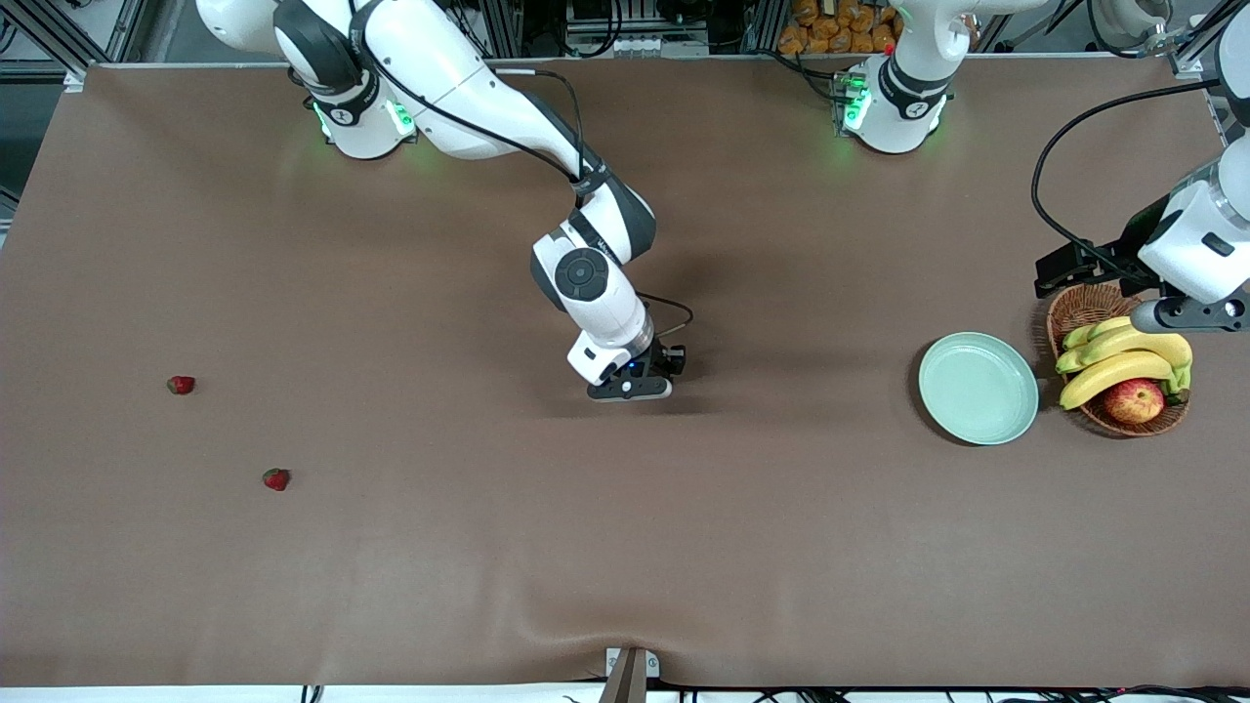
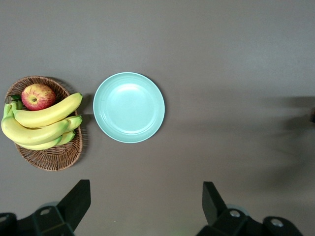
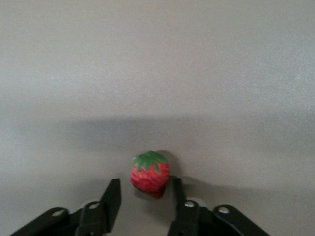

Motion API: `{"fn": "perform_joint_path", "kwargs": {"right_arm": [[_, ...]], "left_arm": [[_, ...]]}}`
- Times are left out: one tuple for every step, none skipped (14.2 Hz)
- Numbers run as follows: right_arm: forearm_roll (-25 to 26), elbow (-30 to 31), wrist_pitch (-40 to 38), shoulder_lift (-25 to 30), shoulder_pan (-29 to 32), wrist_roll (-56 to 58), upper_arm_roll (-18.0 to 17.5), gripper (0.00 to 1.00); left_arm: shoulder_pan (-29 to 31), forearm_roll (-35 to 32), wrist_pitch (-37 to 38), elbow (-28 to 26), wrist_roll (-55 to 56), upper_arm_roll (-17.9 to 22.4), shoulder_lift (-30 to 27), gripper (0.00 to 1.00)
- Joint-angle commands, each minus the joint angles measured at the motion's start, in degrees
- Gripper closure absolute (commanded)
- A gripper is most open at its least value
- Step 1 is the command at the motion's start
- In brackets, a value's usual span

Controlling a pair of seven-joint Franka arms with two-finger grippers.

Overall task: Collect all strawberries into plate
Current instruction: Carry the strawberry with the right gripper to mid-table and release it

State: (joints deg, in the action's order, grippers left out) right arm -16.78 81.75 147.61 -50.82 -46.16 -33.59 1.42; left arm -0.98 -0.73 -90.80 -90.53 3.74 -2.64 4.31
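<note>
Three strawberries were to be gathered, and none lay on the plate (image 1: 979, 388) yet; the step in hand appeared to be releasing the first one mid-table. The right gripper (image 3: 142, 206) stood low over the middle of the tabletop (image 1: 625, 547), its fingers (image 3: 112, 199) parted with a strawberry (image 3: 150, 174) sitting in the gap between them. The berry lay closer to one finger, seemingly touching or just beside it, with clear space to the other. Whether it rested on the tabletop or was pinched could not be settled for certain, but the fingers looked released, not clenched on it.

The next move likely called for opening further and backing away, leaving the berry on the table for the left arm to carry toward its own end of the table, where the plate sat just beside a wicker basket (image 1: 1084, 310) of fruit.

Two other strawberries (image 1: 181, 385) (image 1: 276, 479) lay well apart from those fingers, toward the right arm's end.

The left gripper (image 2: 145, 204) waited high over the basket, fingers spread and empty.
</note>
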Motion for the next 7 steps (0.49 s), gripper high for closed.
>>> {"fn": "perform_joint_path", "kwargs": {"right_arm": [[-0.54, -0.71, -1.62, 2.2, 0.37, -0.68, 1.47, 0.0], [-0.54, -0.54, -3.46, 4.3, 1.42, -0.6, 2.35, 0.0], [-0.54, -0.71, -7.74, 5.98, 2.56, -0.51, 3.49, 0.0], [-0.19, -0.8, -11.0, 7.91, 3.61, 0.27, 5.5, 0.0], [-0.01, -0.71, -13.56, 9.58, 4.58, 1.24, 7.61, 0.0], [-0.01, -0.71, -16.71, 11.08, 5.9, 4.12, 9.63, 0.0], [-0.01, -0.71, -19.27, 11.96, 7.56, 8.33, 11.56, 0.0]], "left_arm": [[-0.33, 1.52, -0.08, 0.44, -0.49, 0.0, 0.96, 0.0], [-0.42, 2.92, -0.26, 0.53, -0.49, 0.0, 1.23, 0.0], [-0.42, 4.24, -0.52, 0.53, -0.23, 0.0, 2.36, 0.0], [-0.86, 4.86, -1.48, 0.53, 0.47, 0.0, 3.07, 0.0], [-2.17, 5.04, -3.06, 0.62, 0.91, -0.17, 4.12, 0.0], [-3.4, 5.04, -4.38, 0.62, 1.35, -0.18, 4.74, 0.0], [-4.72, 5.04, -5.17, 0.62, 3.01, -0.18, 5.53, 0.0]]}}
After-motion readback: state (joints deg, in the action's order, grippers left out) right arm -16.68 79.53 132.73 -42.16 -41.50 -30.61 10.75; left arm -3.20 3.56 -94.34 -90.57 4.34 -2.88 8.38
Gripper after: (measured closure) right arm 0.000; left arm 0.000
